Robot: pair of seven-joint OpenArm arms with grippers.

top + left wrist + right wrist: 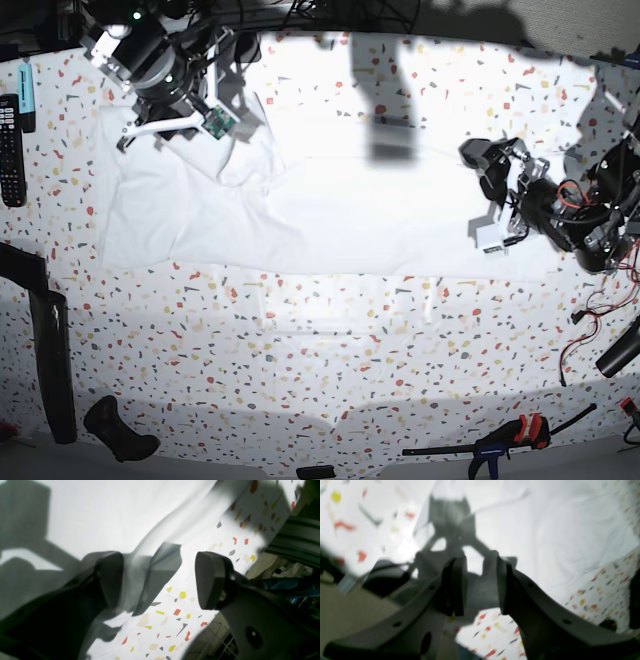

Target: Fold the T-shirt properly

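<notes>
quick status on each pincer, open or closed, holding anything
Left pincer: open, holding nothing, over the T-shirt edge.
Right pincer: partly closed, holding nothing.

The base view looked straight down from high overhead, taking in the whole speckled tabletop (300, 340) and both arms. The left wrist view sat close behind the left gripper (160, 580), facing past its fingers onto the T-shirt (105, 512) edge. The right wrist view, blurred, sat equally close behind the right gripper (480, 585). All three shared the T-shirt and tabletop.
</notes>
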